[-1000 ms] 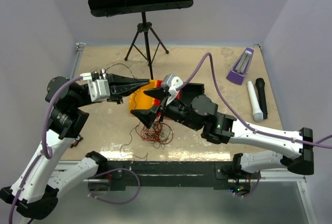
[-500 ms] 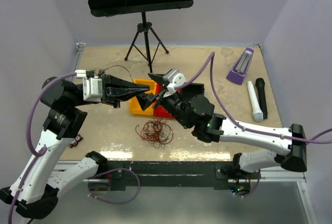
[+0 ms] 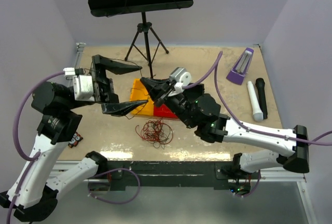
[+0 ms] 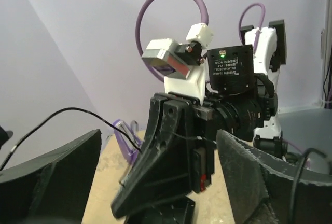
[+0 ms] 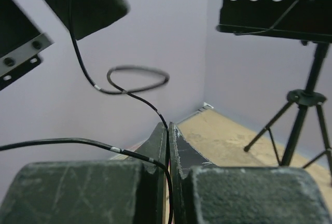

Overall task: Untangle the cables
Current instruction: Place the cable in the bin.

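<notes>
Evidently early on, you are pinching one black wire (image 5: pixel 78 140) in your shut right claw (image 5: pixel 168 130), your left claw (image 3: pixel 140 86) is hanging wide apart, and the red cables (image 3: pixel 154 132) are lying clumped on the worktop (image 3: pixel 207 63).

A small loopy clump of very thin red and black wires (image 3: pixel 154 132) lies loose on the tan tabletop (image 3: pixel 218 73). One thin black wire (image 5: pixel 126 92) hangs in the air, curled into a loop, with its lower end pinched between the closed fingers of the right gripper (image 5: pixel 168 128).
</notes>
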You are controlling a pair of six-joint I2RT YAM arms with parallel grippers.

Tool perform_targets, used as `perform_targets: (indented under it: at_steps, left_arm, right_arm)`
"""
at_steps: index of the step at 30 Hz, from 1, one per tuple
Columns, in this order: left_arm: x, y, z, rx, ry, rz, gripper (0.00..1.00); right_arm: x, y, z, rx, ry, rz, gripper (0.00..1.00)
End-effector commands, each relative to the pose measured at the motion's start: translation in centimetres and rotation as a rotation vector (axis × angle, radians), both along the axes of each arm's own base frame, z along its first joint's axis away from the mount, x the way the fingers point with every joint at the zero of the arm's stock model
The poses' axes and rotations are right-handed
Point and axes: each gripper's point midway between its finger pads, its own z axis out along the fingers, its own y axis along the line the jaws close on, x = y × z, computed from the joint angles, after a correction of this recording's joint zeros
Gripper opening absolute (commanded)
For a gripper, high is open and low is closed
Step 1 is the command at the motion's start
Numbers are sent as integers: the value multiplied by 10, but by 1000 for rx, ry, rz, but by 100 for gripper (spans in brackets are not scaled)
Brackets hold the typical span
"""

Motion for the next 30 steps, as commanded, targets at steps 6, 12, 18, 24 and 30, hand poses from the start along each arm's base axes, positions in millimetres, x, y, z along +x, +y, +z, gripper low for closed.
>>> perform_targets:
  at_steps: [6, 12, 18, 24, 30]
  left_arm:
    - [20, 12, -49, 140, 47, 164, 100]
    - [12, 7, -132, 407, 128, 43, 100]
    - [16, 9, -160, 466, 153, 54, 100]
    - [-19, 9, -179, 518, 104, -141, 100]
    - [-38, 10, -181, 551, 39, -278, 100]
  right_arm:
    - [100, -117, -4, -77, 185, -487, 0]
    - [129, -167, 9, -44, 209, -615, 0]
    - [150, -180, -12, -83, 286, -729, 0]
    - [161, -182, -16, -41, 312, -680, 0]
    - [176, -193, -9, -45, 347, -753, 0]
